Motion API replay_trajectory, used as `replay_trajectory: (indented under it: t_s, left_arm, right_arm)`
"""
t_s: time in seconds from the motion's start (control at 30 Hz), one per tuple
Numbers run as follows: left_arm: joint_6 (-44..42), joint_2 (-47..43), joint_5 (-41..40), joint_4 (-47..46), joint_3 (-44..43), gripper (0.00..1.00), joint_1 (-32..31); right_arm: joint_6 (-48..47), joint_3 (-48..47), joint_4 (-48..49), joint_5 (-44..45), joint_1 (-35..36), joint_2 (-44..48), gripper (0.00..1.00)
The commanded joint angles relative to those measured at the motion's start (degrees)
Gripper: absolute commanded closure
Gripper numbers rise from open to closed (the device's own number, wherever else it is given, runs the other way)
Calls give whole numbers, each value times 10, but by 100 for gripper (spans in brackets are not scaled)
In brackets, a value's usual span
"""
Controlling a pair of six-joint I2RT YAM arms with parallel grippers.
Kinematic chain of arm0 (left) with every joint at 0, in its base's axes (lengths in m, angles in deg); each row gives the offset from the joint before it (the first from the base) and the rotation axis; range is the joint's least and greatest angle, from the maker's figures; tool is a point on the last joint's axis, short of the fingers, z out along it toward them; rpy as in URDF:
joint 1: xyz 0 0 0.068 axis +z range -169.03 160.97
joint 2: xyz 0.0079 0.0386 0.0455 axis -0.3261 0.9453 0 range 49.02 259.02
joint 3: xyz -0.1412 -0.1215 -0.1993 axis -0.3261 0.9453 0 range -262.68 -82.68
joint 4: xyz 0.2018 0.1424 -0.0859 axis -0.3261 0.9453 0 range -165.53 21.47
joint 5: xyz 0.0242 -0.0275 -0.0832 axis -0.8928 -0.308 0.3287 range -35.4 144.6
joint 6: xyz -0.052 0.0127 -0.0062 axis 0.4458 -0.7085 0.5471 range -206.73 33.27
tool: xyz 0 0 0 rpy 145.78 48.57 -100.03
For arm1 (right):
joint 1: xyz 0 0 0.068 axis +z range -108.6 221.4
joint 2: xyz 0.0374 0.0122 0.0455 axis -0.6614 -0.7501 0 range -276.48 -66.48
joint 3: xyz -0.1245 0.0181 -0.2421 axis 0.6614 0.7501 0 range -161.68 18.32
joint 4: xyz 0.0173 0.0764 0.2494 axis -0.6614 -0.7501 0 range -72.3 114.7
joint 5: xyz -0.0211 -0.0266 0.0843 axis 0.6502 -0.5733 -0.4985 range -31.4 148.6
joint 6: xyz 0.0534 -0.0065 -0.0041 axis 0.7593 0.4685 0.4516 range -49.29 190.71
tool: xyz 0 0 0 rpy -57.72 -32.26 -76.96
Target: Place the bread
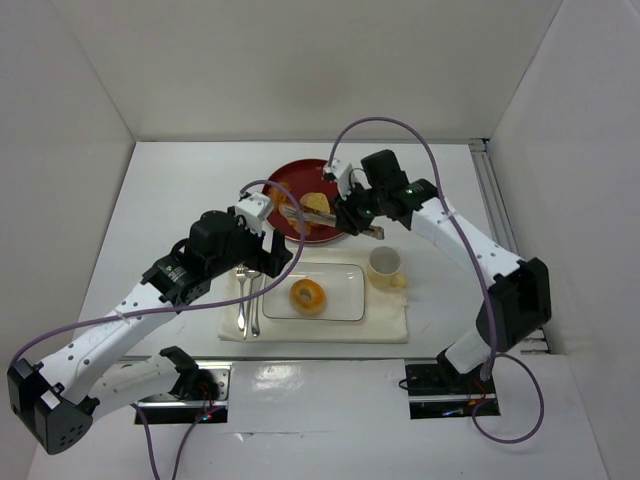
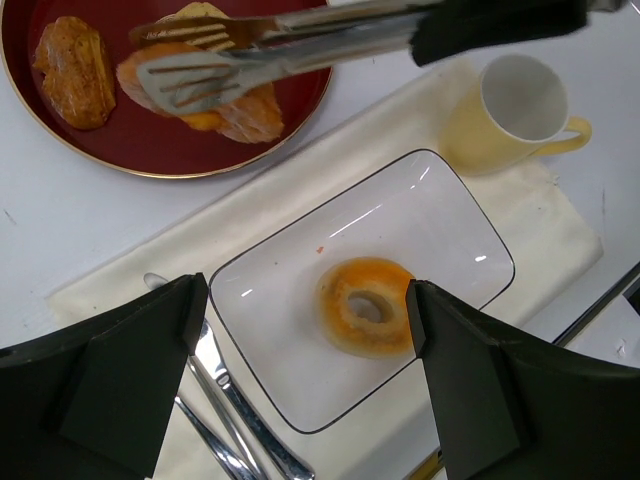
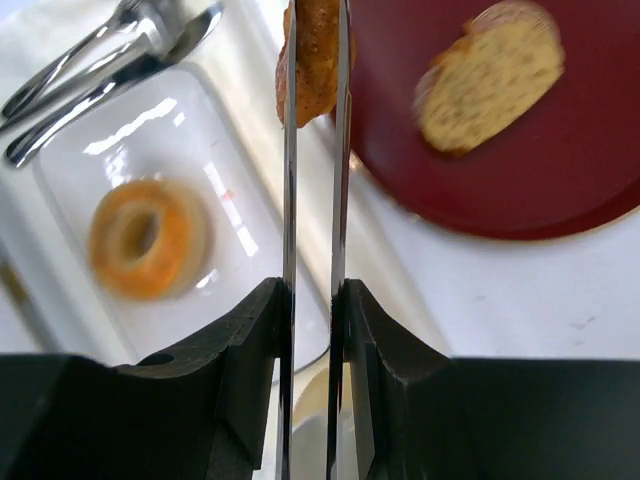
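The bread (image 1: 308, 296), a golden-orange ring-shaped roll, lies on the white rectangular plate (image 1: 340, 275). In the left wrist view the bread (image 2: 367, 305) sits below and between my left gripper's fingers (image 2: 130, 385). My left gripper (image 2: 305, 305) is open and empty, hovering above the plate (image 1: 275, 250). My right gripper (image 1: 355, 215) is shut on metal tongs (image 3: 290, 180). The tongs pinch an orange-brown bread piece (image 3: 312, 60) above the near rim of the red plate (image 1: 290, 175). The roll also shows in the right wrist view (image 3: 148, 238).
A pale beige bread piece (image 3: 490, 75) lies on the red plate (image 3: 560, 170). A cream cup (image 1: 385, 265) stands right of the white plate on a cream cloth (image 1: 380, 325). A fork and spoon (image 1: 248, 300) lie left of the plate. White walls enclose the table.
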Motion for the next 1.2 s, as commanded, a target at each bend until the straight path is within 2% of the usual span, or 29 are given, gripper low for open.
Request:
replay_trajectory:
  t_s: [0.0,0.23,0.47,0.6,0.63,0.67,0.77,0.93,1.17]
  left_arm:
    - [-12,-12,-7,-28,5,0,-3]
    - [-12,-12,-7,-28,5,0,-3]
    - [-12,-12,-7,-28,5,0,-3]
    - [-12,-12,-7,-28,5,0,-3]
    - [-12,-12,-7,-28,5,0,-3]
    - [-12,-12,-7,-28,5,0,-3]
    - [-12,-12,-7,-28,5,0,-3]
    - [-12,-12,-7,-28,5,0,-3]
    - [-12,-12,-7,-28,5,0,-3]
  right_arm:
    - [-22,61,-33,-60,-3,58,80]
    - [-49,120,-139,-133,8,135,79]
    - [-54,157,-175,-159,19,170,76]
    - [-61,163,-193,-167,24,163,66]
    - [-61,163,-193,-167,24,163,56]
    - [-61,163,-186,-162,24,163,51]
    - [-61,163,-186,-150,30,163,44]
    - [-56,163,-174,-134,30,163,39]
    - [-56,157,-157,-122,30,169,38]
